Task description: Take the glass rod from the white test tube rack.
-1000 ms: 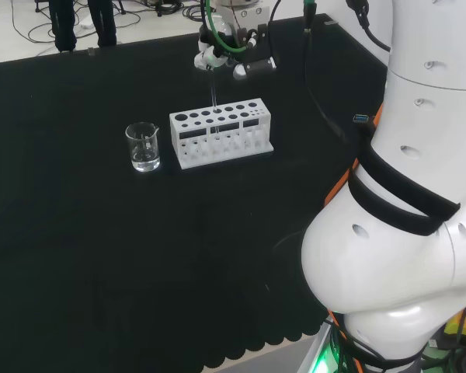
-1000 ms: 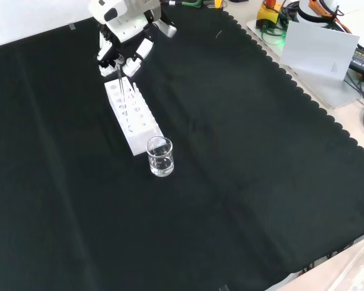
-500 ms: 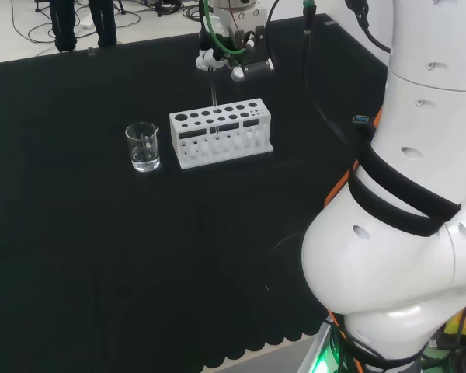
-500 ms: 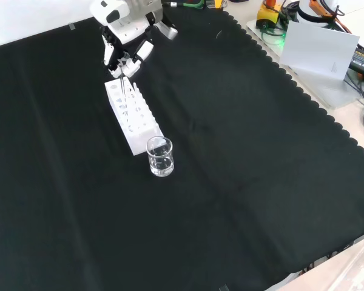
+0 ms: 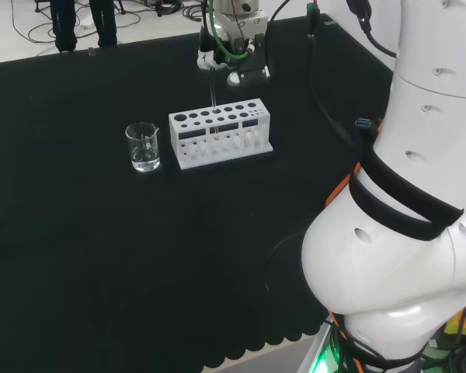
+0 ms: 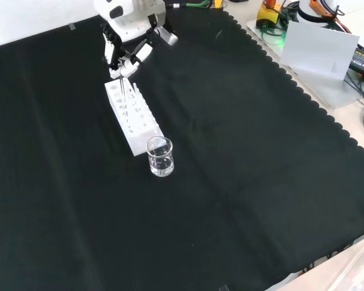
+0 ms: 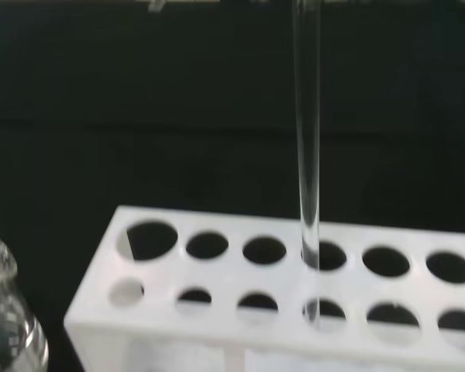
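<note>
In the head view you find the hand [image 5: 227, 61] above the far side of the white test tube rack [image 5: 220, 132], at about 12 o'clock from the rack's middle, with its fingers curled together on the upper end of the glass rod [image 5: 213, 97]. The rod hangs close to upright from the fingers, and its lower end is inside the rack, below the top plate, through a hole near the middle of the row of holes. In the wrist view the glass rod [image 7: 307, 178] runs down in front of the black cloth [image 7: 139, 116] and through a hole in the white test tube rack [image 7: 240, 263]; its tip is still inside the rack, below the top plate. In the front view the hand [image 6: 126, 45] stands at about 12 o'clock from the far end of the white test tube rack [image 6: 133, 116], and the glass rod [image 6: 120, 82] shows as a thin line from the fingers down to that end of the rack. A clear glass beaker [image 5: 143, 147] stands on the cloth just beside the rack, at 9 o'clock from it in the head view and at 5 o'clock from the rack's near end in the front view [image 6: 160, 156]. The beaker holds a little clear liquid at its bottom.
</note>
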Robot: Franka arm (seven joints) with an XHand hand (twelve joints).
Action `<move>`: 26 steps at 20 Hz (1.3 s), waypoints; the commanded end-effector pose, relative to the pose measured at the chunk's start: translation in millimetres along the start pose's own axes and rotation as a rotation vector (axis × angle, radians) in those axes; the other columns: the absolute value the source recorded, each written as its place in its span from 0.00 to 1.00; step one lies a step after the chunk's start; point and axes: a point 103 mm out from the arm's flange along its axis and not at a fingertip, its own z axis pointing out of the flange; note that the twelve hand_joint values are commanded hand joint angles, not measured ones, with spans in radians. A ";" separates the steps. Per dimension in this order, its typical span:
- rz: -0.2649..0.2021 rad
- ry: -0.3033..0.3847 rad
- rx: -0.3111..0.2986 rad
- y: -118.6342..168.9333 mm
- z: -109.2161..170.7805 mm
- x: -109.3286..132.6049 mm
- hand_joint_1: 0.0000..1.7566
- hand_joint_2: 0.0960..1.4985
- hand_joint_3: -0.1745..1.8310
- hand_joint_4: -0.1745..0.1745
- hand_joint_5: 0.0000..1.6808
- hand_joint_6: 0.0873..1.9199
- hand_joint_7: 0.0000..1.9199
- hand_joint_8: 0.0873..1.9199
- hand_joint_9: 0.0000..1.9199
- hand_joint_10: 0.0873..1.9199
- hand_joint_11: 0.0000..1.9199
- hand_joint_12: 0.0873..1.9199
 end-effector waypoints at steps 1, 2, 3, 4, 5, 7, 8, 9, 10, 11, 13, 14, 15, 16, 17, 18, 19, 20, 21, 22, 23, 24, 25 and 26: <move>0.020 -0.014 -0.032 1.9 -24.7 11.5 0.75 0.69 0.00 0.00 0.82 0.01 0.69 0.35 0.86 0.32 0.86 0.23; 0.018 -0.027 -0.018 2.2 -30.5 13.4 0.75 0.69 0.00 0.00 0.82 0.00 0.69 0.35 0.86 0.31 0.86 0.23; 0.021 -0.036 -0.008 2.2 -36.0 14.5 0.75 0.69 0.00 0.00 0.82 0.00 0.68 0.36 0.86 0.31 0.86 0.23; 0.021 -0.043 0.010 2.5 -41.0 15.5 0.75 0.69 0.00 0.00 0.82 0.00 0.68 0.37 0.86 0.31 0.86 0.23; 0.024 -0.054 0.025 2.5 -46.5 16.3 0.75 0.69 0.00 0.00 0.82 0.00 0.68 0.37 0.86 0.31 0.86 0.23; 0.030 -0.070 0.068 2.2 -57.3 17.6 0.75 0.70 0.00 0.00 0.82 0.00 0.68 0.37 0.86 0.31 0.86 0.23; 0.031 -0.078 0.088 1.4 -62.7 18.5 0.75 0.70 0.00 0.00 0.82 0.00 0.68 0.38 0.86 0.31 0.86 0.23; 0.031 -0.084 0.095 -0.2 -68.6 19.6 0.75 0.70 0.00 0.00 0.82 0.00 0.68 0.38 0.86 0.31 0.86 0.23; 0.030 -0.085 0.097 -2.5 -74.7 20.5 0.75 0.70 0.00 0.00 0.82 0.00 0.68 0.38 0.86 0.31 0.86 0.23; 0.030 -0.085 0.092 -5.1 -80.7 21.3 0.75 0.70 0.00 0.00 0.82 0.00 0.68 0.38 0.86 0.31 0.86 0.23; 0.030 -0.090 0.093 -10.0 -92.2 23.0 0.75 0.70 0.00 0.00 0.82 0.00 0.68 0.38 0.87 0.31 0.86 0.23; 0.032 -0.089 0.095 -12.6 -97.5 23.7 0.75 0.70 0.00 0.00 0.82 0.00 0.67 0.38 0.87 0.31 0.86 0.23; 0.035 -0.090 0.097 -15.5 -102.5 24.6 0.75 0.70 0.00 0.00 0.82 0.00 0.67 0.38 0.87 0.31 0.86 0.23; 0.037 -0.089 0.101 -18.5 -106.7 25.4 0.75 0.70 0.00 0.00 0.82 0.00 0.67 0.38 0.87 0.31 0.86 0.23; 0.039 -0.090 0.102 -21.7 -110.4 26.1 0.75 0.70 0.00 0.00 0.82 0.00 0.67 0.38 0.87 0.31 0.86 0.23; 0.040 -0.088 0.101 -25.5 -114.5 26.6 0.75 0.70 0.00 0.00 0.82 0.00 0.67 0.38 0.87 0.31 0.86 0.23; 0.040 -0.088 0.093 -29.5 -118.7 27.2 0.75 0.70 0.00 0.00 0.82 0.00 0.67 0.39 0.87 0.31 0.86 0.23; 0.039 -0.085 0.086 -33.0 -122.4 27.9 0.75 0.70 0.00 0.00 0.82 0.00 0.67 0.39 0.87 0.31 0.86 0.23; 0.038 -0.084 0.076 -36.2 -126.0 28.9 0.75 0.70 0.00 0.00 0.82 0.00 0.67 0.39 0.87 0.31 0.86 0.23; 0.038 -0.085 0.062 -39.4 -129.7 30.0 0.75 0.70 0.00 0.00 0.82 0.00 0.67 0.39 0.87 0.31 0.86 0.23; 0.040 -0.082 0.050 -41.9 -133.0 31.0 0.75 0.70 0.00 0.00 0.82 0.00 0.67 0.39 0.87 0.31 0.86 0.23; 0.040 -0.079 0.039 -44.2 -136.9 32.0 0.75 0.70 0.00 0.00 0.82 0.00 0.67 0.39 0.87 0.31 0.86 0.23; 0.041 -0.075 0.028 -46.3 -140.5 33.4 0.75 0.70 0.00 0.00 0.82 0.00 0.67 0.39 0.87 0.31 0.86 0.23; 0.040 -0.073 0.024 -48.1 -143.0 34.8 0.75 0.70 0.00 0.00 0.82 0.00 0.67 0.39 0.87 0.31 0.86 0.23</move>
